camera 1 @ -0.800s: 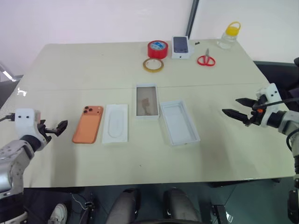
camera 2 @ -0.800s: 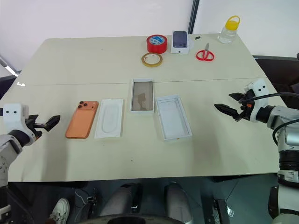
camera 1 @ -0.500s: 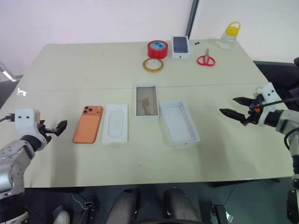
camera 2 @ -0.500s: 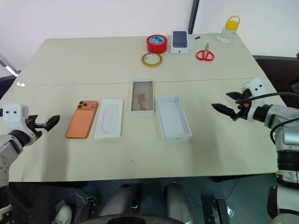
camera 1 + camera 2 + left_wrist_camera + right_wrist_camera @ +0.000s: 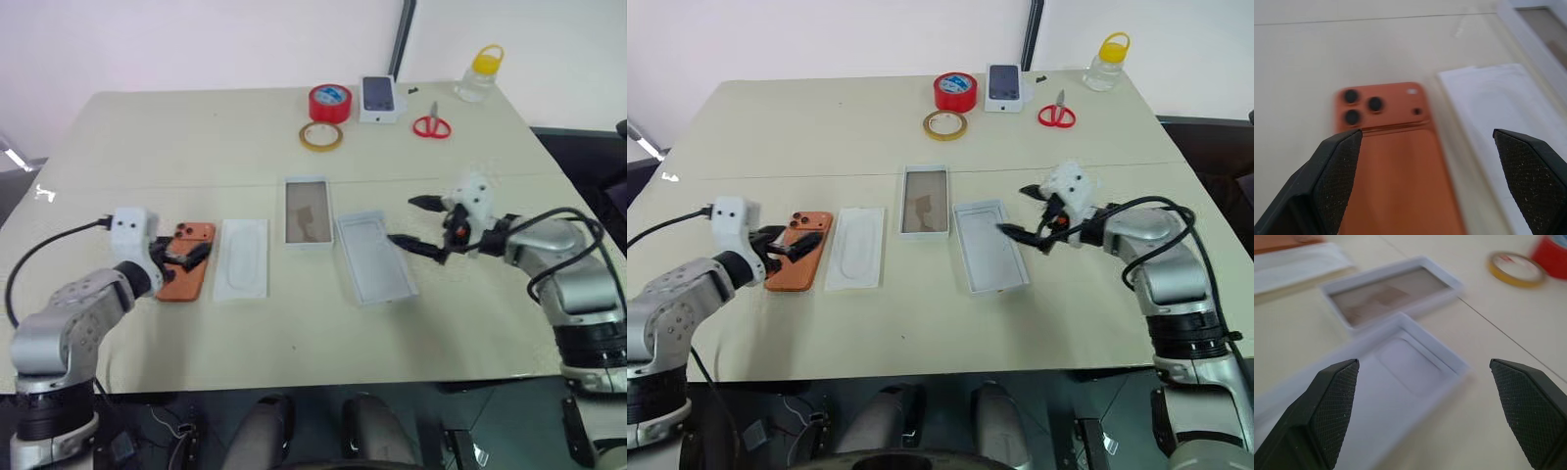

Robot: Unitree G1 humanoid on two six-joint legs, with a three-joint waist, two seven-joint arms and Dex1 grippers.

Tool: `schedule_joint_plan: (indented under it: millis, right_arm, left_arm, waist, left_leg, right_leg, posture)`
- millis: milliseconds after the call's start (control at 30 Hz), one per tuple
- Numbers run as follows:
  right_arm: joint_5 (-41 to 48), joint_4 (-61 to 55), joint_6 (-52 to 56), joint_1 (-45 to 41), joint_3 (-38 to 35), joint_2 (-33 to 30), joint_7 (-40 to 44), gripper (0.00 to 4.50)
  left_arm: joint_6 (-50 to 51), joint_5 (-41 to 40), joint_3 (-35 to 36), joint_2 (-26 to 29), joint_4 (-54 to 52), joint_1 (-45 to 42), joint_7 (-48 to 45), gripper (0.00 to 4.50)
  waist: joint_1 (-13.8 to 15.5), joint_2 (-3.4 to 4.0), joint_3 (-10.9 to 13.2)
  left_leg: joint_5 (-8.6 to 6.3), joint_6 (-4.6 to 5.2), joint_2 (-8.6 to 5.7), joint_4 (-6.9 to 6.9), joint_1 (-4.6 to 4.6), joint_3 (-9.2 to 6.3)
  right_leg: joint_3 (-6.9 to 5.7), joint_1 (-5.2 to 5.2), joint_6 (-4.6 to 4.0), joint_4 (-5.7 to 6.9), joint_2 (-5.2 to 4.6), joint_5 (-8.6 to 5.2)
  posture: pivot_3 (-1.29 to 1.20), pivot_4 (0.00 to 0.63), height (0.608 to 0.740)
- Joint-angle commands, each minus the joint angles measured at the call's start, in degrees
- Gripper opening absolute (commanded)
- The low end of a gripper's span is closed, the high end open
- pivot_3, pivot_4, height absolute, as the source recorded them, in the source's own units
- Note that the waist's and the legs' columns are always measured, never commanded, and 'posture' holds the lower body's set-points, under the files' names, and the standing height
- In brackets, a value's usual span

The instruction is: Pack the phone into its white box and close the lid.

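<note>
The orange phone (image 5: 179,287) lies camera side up on the table's left part, its lens cluster at the far end. My left gripper (image 5: 191,257) hovers open over the phone's far half, and the left wrist view has the phone (image 5: 1386,161) between the fingers. The white box (image 5: 308,212) with a brownish floor lies at the centre. Just right of it lies the lid (image 5: 372,259), its white inside facing up. My right gripper (image 5: 404,221) stands open over the lid's right edge, holding nothing.
A thin white insert (image 5: 242,258) lies between the phone and the box. Along the far edge stand a red tape roll (image 5: 331,102), a yellowish tape ring (image 5: 321,136), a small box with a phone picture (image 5: 380,99), red scissors (image 5: 431,125) and a yellow-capped bottle (image 5: 480,73).
My left gripper has moved right, from the table's left edge to above the phone. My right gripper has swung left, from the right side to the lid's edge. Both stayed open.
</note>
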Motion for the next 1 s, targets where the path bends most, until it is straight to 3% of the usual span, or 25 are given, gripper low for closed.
schedule_joint_plan:
  millis: [33, 233, 833, 933, 967, 1000]
  right_arm:
    - [0.48, -9.44, -0.21, 1.65, 3.24, 1.08, 0.34, 4.47]
    - [1.37, -13.46, 2.39, 2.39, 5.29, 3.55, -1.63, 4.47]
    - [0.30, -12.31, 0.51, 1.67, 7.65, 4.10, -0.34, 4.47]
    - [-0.35, -12.17, 0.10, 1.73, 7.59, 4.05, -0.67, 4.50]
    - [-0.47, -12.33, 0.09, 1.96, 7.53, 4.04, -0.86, 4.50]
    - [-0.46, -12.65, 0.25, 2.23, 7.49, 4.07, -1.09, 4.50]
  left_arm:
    - [9.01, -3.63, 0.30, -2.58, -1.82, -3.95, 3.40, 4.50]
    - [20.64, -7.81, 6.97, -10.33, -2.68, -9.20, 9.27, 4.50]
    - [31.84, -3.53, 9.59, -17.96, -2.90, -9.99, 14.46, 4.50]
    - [30.99, -2.34, 10.38, -19.41, -2.44, -10.71, 14.98, 3.69]
    - [30.52, -1.83, 10.79, -19.43, -2.15, -10.69, 15.19, 3.65]
    - [30.45, -1.37, 11.51, -19.60, -1.74, -10.79, 15.42, 3.10]
  waist:
    - [0.02, -0.01, 0.00]
    - [-0.06, -0.05, 0.02]
    - [0.13, -0.05, 0.00]
    - [0.15, -0.05, 0.00]
    - [0.15, -0.06, 0.00]
    - [0.16, -0.05, 0.00]
  left_leg:
    - [0.00, 0.00, 0.00, 0.01, 0.00, 0.00]
    - [0.02, -0.03, -0.02, 0.09, -0.01, -0.01]
    - [0.04, -0.07, -0.04, 0.08, 0.02, 0.00]
    - [0.04, -0.07, -0.04, 0.08, 0.01, 0.00]
    - [0.04, -0.07, -0.04, 0.08, 0.01, 0.00]
    - [0.04, -0.07, -0.05, 0.08, 0.01, 0.00]
  right_leg:
    - [0.00, 0.02, 0.00, 0.00, 0.00, 0.00]
    - [-0.01, 0.01, 0.01, 0.01, 0.01, 0.00]
    - [-0.01, 0.06, 0.01, 0.00, 0.00, 0.00]
    - [-0.01, 0.06, 0.01, -0.01, 0.00, 0.00]
    - [-0.01, 0.06, 0.01, -0.01, 0.00, 0.00]
    - [-0.01, 0.07, 0.01, -0.02, -0.01, 0.00]
  posture:
    - [0.00, 0.150, 0.740]
    - [0.00, 0.150, 0.740]
    - [0.00, 0.150, 0.740]
    - [0.00, 0.150, 0.740]
    - [0.00, 0.150, 0.740]
    - [0.00, 0.150, 0.740]
